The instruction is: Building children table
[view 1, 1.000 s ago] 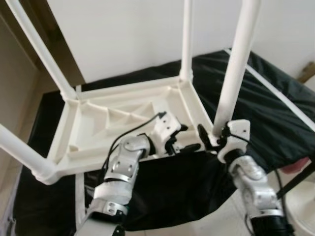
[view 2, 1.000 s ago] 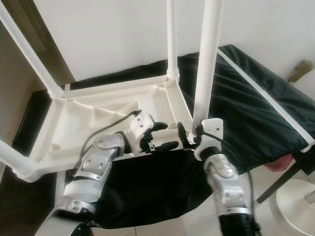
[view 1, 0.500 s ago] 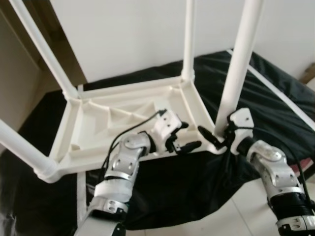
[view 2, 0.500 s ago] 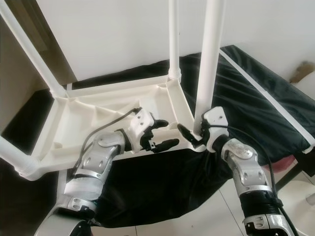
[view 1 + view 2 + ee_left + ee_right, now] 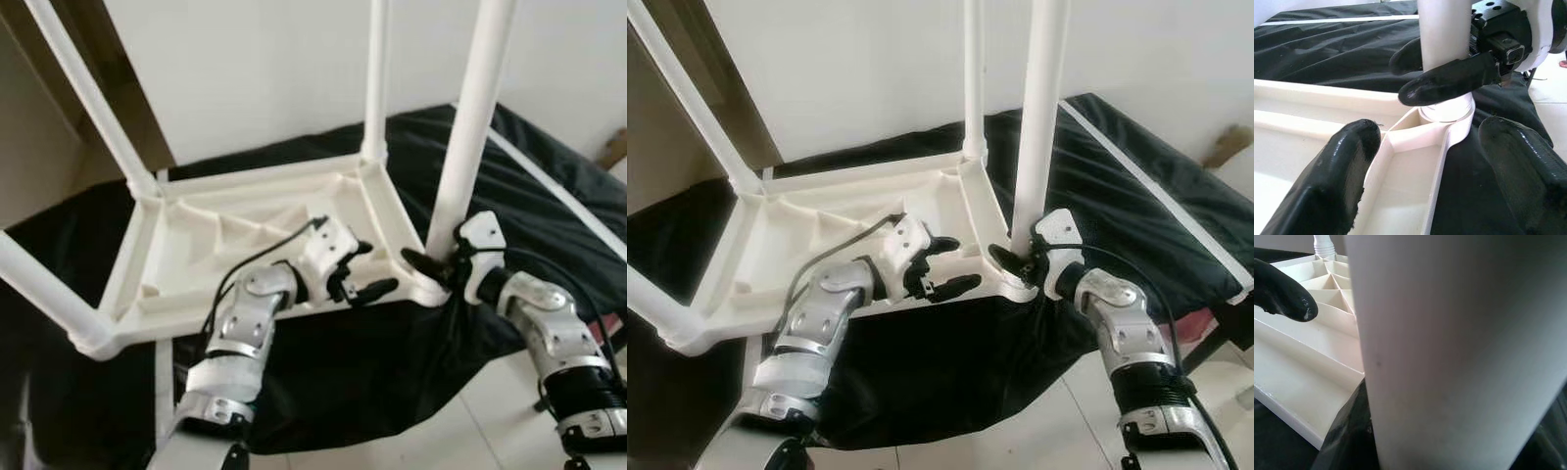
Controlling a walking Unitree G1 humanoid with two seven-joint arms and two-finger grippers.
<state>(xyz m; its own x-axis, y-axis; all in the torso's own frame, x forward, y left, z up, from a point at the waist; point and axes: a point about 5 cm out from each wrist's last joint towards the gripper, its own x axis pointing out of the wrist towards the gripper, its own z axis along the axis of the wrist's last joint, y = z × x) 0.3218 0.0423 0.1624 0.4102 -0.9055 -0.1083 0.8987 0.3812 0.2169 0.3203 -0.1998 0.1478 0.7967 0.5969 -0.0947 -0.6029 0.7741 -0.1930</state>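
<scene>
The white table (image 5: 255,240) lies upside down on a black cloth (image 5: 549,186). Its four legs stick up like posts at the corners. The near right leg (image 5: 470,117) is blocked low down, because the right gripper (image 5: 428,264) has its black fingers (image 5: 1449,81) wrapped around it. The left gripper (image 5: 364,277) sits with its fingers apart over the near edge, in the lower middle of the frame, so that edge is crowded. The ribbed tray between the legs is bare, so a gripper could come down there from above. The far right leg (image 5: 375,78) and far left leg (image 5: 93,98) stand free, with a white wall (image 5: 265,69) close behind them. Bare floor (image 5: 470,411) shows at the lower right.
</scene>
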